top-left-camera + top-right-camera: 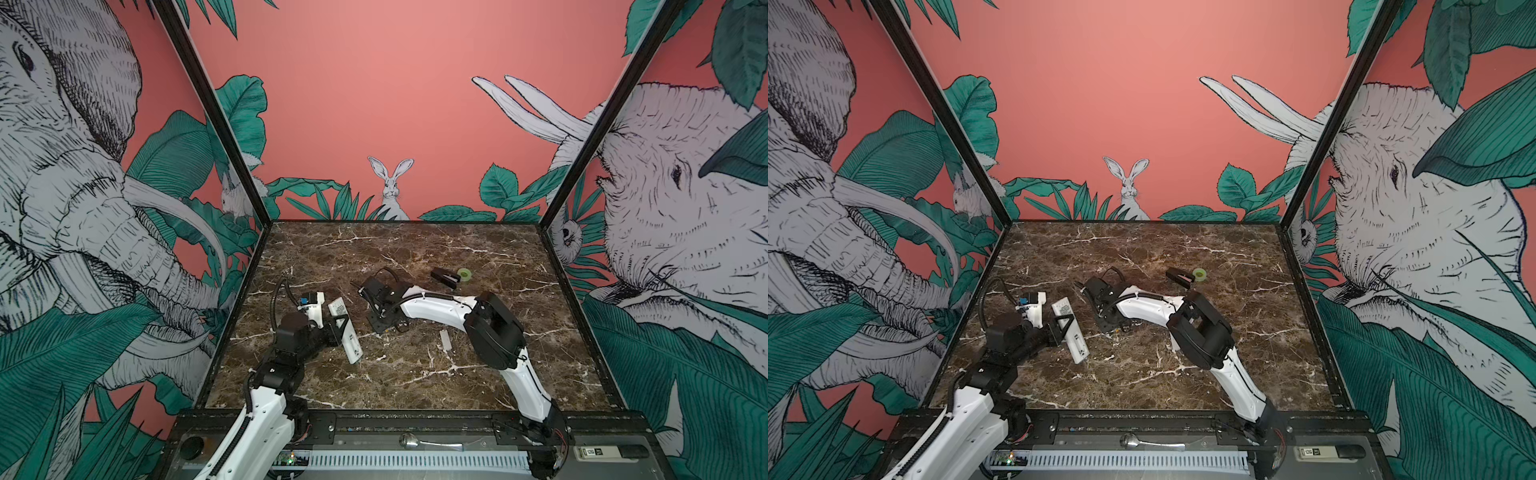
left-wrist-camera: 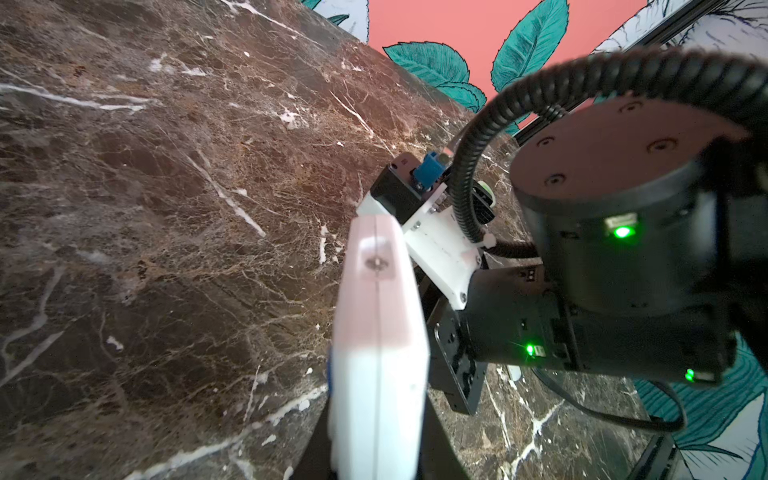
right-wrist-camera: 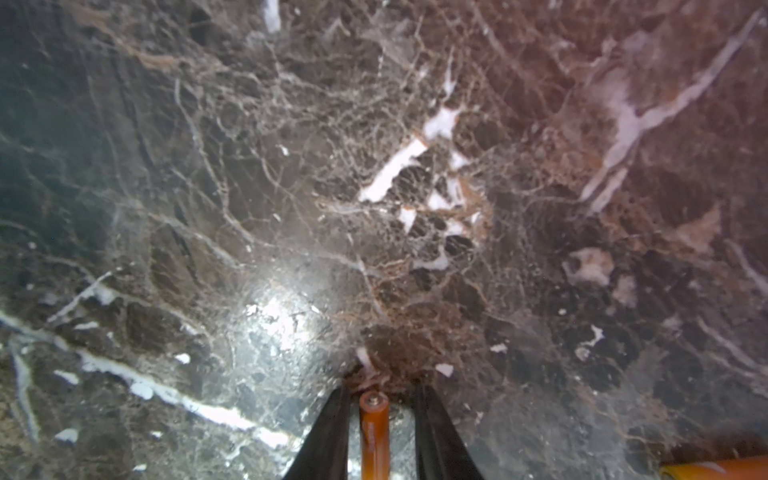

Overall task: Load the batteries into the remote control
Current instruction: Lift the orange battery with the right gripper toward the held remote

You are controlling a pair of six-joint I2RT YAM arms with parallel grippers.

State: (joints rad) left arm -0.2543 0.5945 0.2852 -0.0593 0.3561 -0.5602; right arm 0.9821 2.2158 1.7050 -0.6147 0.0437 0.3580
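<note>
Marble table centre, and the right gripper sits low with jaws narrowly spread astride a lying battery, so it should close squarely on the sides, while the left gripper pinches the remote control, tilted, a little left of centre.

Two batteries, one remote, one stapler, one tape.

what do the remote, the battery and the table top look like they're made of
Remote: white plastic, smooth matte shell; a moulded seam runs along its edge in the left wrist view.
Battery: glossy orange wrap, probably film over metal; a bare metal tip shows.
Table top: polished brown marble look, white veins, a glare spot; real stone or printed laminate, cannot tell.
</note>
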